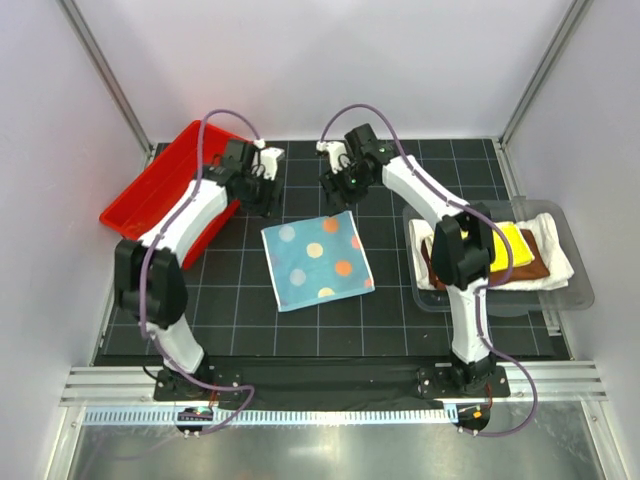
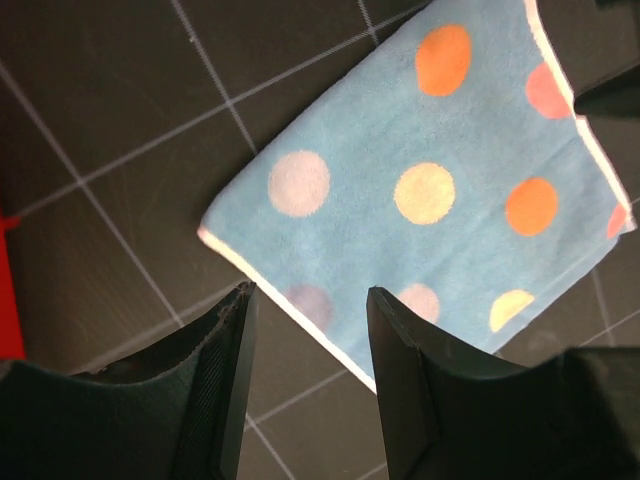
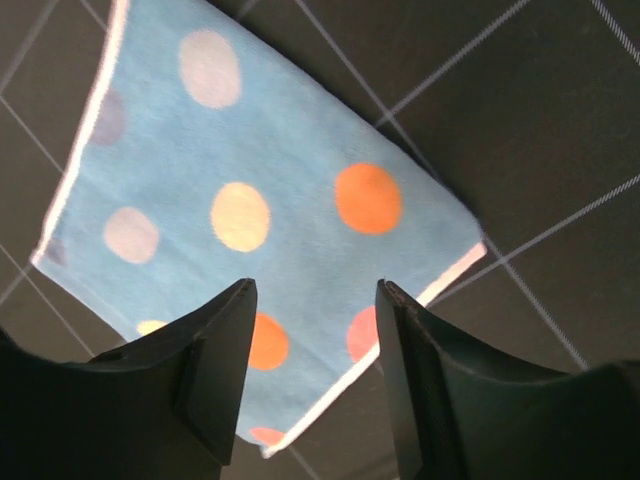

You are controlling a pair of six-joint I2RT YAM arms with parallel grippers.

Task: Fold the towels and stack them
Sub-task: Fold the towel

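Left gripper (image 2: 308,300) and right gripper (image 3: 315,290) are both hanging with jaws spread and empty, each near a far corner of the light-blue towel (image 1: 316,258). It is lying flat in the middle of the counter (image 1: 400,320), folded nearly square, so no clear long axis is showing. Its edges are sitting skewed to the grid. Pastel and orange dots are covering it, with a white hem.

Seen from above, the right arm (image 1: 462,250) covers the left side of the stack in the clear bin (image 1: 583,292). It hides much of the brown towel (image 1: 535,266) and the yellow towel (image 1: 516,246) (its print is too small to read). In the left wrist view the blue spotted towel (image 2: 430,190) runs off the top edge.
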